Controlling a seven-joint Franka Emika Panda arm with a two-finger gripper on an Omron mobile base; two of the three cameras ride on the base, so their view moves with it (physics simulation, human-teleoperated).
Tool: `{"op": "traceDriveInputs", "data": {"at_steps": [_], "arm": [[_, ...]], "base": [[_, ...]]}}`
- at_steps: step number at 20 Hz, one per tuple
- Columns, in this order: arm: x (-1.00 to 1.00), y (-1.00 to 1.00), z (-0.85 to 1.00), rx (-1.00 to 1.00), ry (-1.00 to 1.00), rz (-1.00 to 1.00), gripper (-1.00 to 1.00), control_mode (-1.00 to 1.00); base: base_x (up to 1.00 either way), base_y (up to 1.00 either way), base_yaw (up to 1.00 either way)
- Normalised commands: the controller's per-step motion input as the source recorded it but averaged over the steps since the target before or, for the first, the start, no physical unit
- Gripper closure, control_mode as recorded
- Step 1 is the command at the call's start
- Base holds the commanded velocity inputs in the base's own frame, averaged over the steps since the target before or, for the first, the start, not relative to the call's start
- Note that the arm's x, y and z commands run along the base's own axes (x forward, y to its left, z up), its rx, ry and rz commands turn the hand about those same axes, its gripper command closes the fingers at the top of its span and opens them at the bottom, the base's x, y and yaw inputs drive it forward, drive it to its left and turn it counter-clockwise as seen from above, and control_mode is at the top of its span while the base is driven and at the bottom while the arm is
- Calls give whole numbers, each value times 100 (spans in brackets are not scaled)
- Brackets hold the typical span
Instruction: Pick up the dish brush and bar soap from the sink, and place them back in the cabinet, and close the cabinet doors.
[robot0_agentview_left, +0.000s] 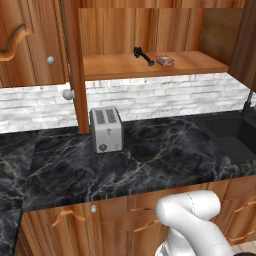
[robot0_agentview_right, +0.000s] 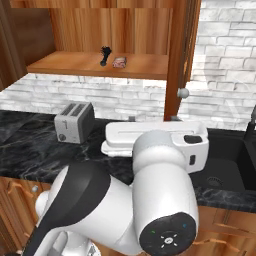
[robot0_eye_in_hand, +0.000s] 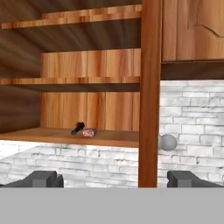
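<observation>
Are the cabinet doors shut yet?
No, open: one door stands edge-on, and the brush and soap show on the shelf.

arm (robot0_agentview_right: 165, 170): glossy white rounded casings are showing, with a black sleeve-like band
joint cap (robot0_agentview_right: 167, 237): a dark round disc is carrying small pale markings
end effector (robot0_eye_in_hand: 112, 179): two small dark grey finger tips are showing
</observation>
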Motion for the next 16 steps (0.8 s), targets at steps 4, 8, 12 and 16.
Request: {"op": "traceDriveInputs", "data": {"at_steps": [4, 8, 12, 16], "arm": [[2, -13, -2, 0, 0, 5, -100, -100], [3, -9, 0, 1, 0, 4, -100, -100], [10, -4, 0, 0, 0, 3, -100, -100], [11, -4, 0, 0, 0, 2, -100, -100]], "base": [[0, 0, 0], [0, 0, 0], [0, 0, 0], [0, 0, 0]]}}
